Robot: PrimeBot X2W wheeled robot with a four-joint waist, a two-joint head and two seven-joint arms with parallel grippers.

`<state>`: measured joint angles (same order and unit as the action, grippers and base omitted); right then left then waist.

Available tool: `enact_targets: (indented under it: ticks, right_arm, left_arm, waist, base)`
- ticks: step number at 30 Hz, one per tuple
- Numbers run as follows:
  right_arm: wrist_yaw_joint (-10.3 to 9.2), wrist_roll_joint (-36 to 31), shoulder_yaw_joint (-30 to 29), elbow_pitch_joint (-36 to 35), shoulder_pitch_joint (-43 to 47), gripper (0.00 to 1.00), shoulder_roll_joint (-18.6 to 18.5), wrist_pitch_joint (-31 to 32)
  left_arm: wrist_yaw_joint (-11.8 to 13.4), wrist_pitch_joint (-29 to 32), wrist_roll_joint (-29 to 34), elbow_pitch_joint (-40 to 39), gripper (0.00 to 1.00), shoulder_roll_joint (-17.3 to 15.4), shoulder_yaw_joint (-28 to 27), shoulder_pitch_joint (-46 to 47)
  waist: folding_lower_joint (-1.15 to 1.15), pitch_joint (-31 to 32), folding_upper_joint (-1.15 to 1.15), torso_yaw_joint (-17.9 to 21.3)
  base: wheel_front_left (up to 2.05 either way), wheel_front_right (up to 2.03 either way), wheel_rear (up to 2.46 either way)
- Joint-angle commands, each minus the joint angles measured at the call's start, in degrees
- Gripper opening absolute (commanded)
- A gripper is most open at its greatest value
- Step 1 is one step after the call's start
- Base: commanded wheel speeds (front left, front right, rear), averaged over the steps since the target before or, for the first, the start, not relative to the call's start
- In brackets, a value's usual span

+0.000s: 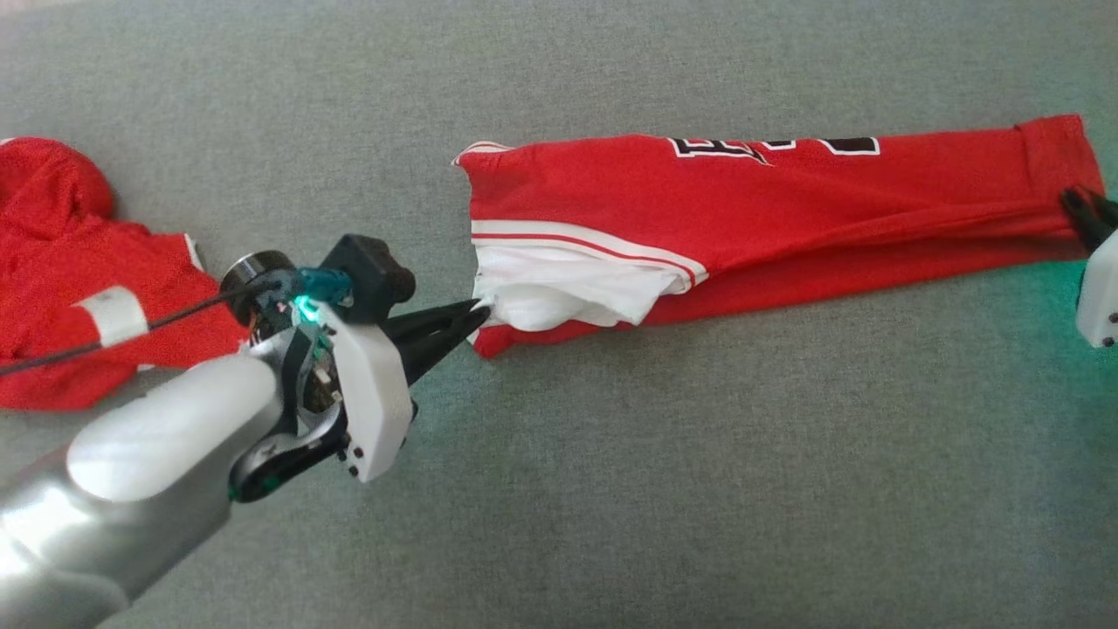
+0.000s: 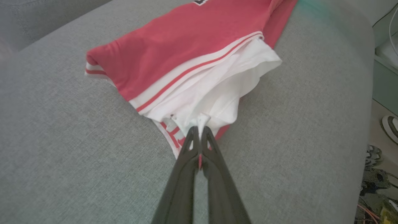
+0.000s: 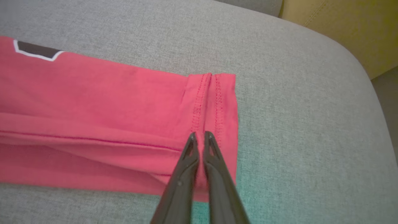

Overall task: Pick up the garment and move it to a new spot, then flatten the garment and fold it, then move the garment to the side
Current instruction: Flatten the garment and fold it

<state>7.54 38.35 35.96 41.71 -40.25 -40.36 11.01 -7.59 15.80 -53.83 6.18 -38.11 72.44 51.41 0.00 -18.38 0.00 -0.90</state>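
The garment [image 1: 786, 201] is a red jersey with white trim and black lettering, lying as a long narrow band across the grey cushion [image 1: 611, 489]. My left gripper [image 1: 480, 307] is shut on its left end, pinching a bit of white inner fabric [image 2: 217, 90] between the fingertips. In the left wrist view the gripper [image 2: 199, 127] holds a small white tuft just above the cushion. My right gripper [image 1: 1073, 203] is shut on the stitched red hem [image 3: 214, 99] at the right end, with red fabric showing between its fingers [image 3: 200, 134]. The cloth lies slack between both grippers.
A second red garment [image 1: 70, 262] with a white stripe lies crumpled at the far left. The cushion's rounded edge [image 2: 370, 93] drops off to a floor with a shoe [image 2: 390, 126]. A yellow-brown surface [image 3: 342, 25] stands beyond the cushion's corner.
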Motion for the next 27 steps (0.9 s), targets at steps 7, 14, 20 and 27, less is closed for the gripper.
enact_targets:
  ticks: [7, 14, 20, 27]
  right_arm:
    - [-0.05, 2.47, -1.06, 1.09, -0.82, 1.00, 0.11, -3.93]
    - [-0.05, 10.04, -9.03, -2.64, -0.84, 1.00, 4.30, -16.31]
    - [-0.05, 9.05, -15.22, -10.46, 2.98, 1.00, 8.83, -25.35]
    - [-0.05, -8.85, -27.16, -22.08, 16.26, 1.00, 21.30, -25.99]
  left_arm:
    - [3.06, -2.54, 1.96, 3.96, 1.00, 1.70, -2.78, 2.59]
    - [14.46, -19.19, 5.22, 8.31, 1.00, 7.74, -10.59, 2.04]
    - [22.14, -30.29, 4.46, 9.50, 1.00, 11.60, -19.84, -2.44]
    - [24.21, -30.78, 15.96, 1.96, 1.00, 17.70, -38.32, -18.87]
  waist:
    - [0.00, -0.93, 0.00, 0.94]
    - [0.00, 1.83, 0.00, 1.49]
    - [0.00, 5.49, 0.00, 1.41]
    - [0.00, 7.40, 0.00, 0.45]
  base:
    - [0.00, 0.00, 0.00]
    - [0.00, 0.00, 0.00]
    - [0.00, 0.00, 0.00]
    - [0.00, 0.00, 0.00]
